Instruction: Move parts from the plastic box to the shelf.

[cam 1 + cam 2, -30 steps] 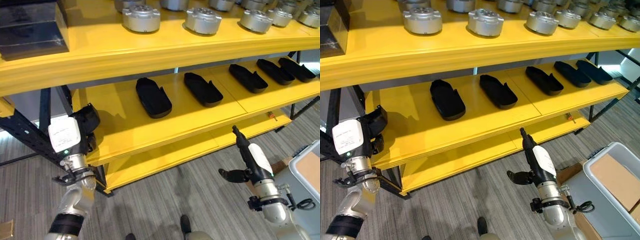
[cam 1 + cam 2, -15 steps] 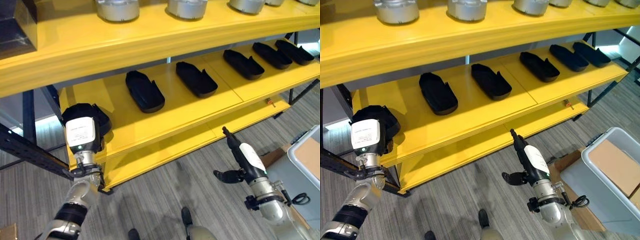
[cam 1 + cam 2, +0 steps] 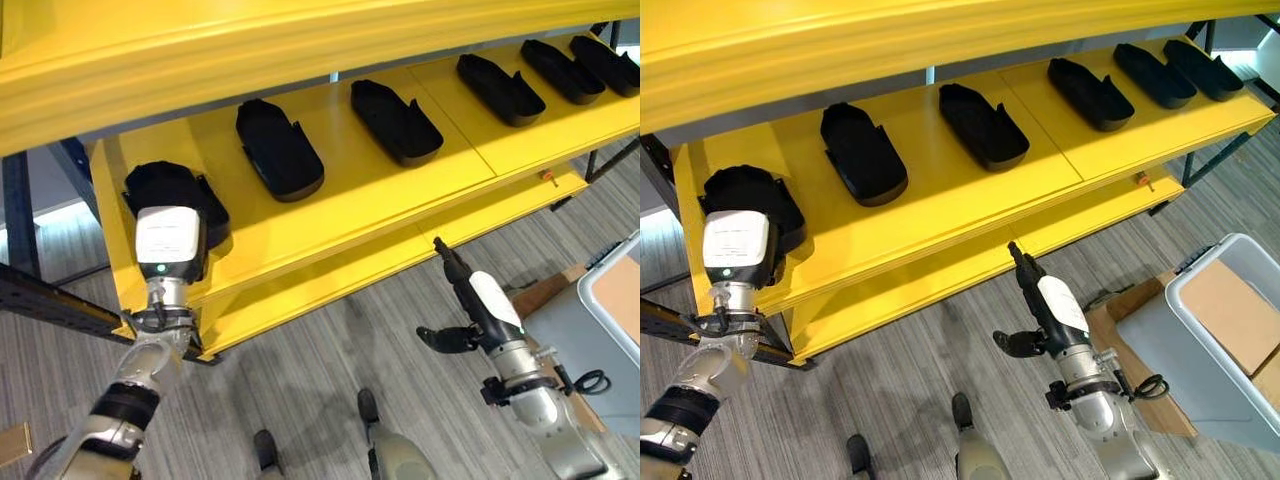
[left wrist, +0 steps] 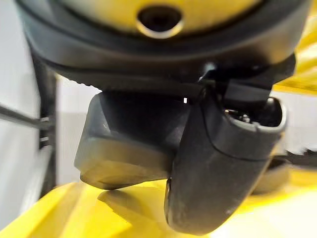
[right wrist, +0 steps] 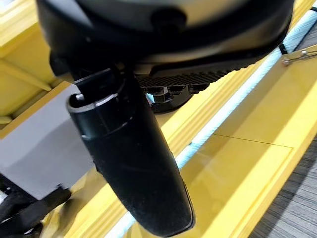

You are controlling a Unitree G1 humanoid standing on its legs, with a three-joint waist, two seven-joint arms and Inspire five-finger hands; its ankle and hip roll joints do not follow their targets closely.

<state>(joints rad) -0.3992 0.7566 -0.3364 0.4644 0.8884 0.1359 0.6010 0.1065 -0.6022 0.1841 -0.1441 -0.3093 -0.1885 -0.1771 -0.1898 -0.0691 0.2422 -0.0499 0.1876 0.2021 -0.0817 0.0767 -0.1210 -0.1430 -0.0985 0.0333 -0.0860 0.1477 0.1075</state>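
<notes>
Since a second ago my left hand point(image 3: 168, 243) has carried its black part point(image 3: 172, 192) onto the shelf point(image 3: 340, 215) at nine o'clock, fingers curled on it; placing step, release next; right hand point(image 3: 470, 300) open, idle.

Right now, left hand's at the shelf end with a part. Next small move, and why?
Probably lower the black part flat onto the yellow shelf and let go. The left hand holds it over the open left end, in line with the other black parts. The right hand hangs idle with straight fingers.
</notes>
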